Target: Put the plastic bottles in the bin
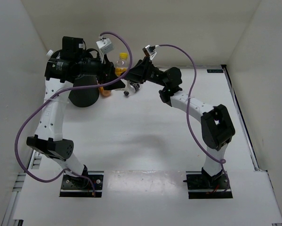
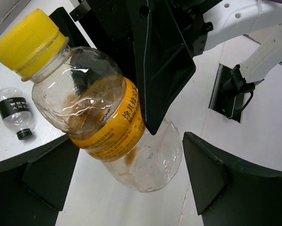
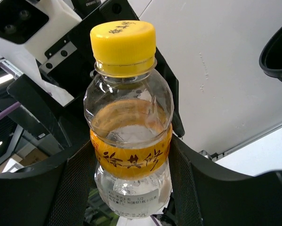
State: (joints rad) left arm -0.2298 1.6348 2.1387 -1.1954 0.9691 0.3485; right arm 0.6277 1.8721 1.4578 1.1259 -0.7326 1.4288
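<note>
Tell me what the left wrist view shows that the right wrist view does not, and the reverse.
Only the left wrist view shows a dark-labelled bottle lying on the table. Only the right wrist view shows a part of the bin, its rim, at the upper right. Both show the yellow-capped bottle with an orange label, held between the fingers of the right gripper.

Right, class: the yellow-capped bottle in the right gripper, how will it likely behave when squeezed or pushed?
The yellow-capped bottle looks nearly empty, so probably light. Its thin clear walls would likely dent under a hard squeeze from the right gripper. Round and smooth, it may slip, or roll if laid down.
</note>
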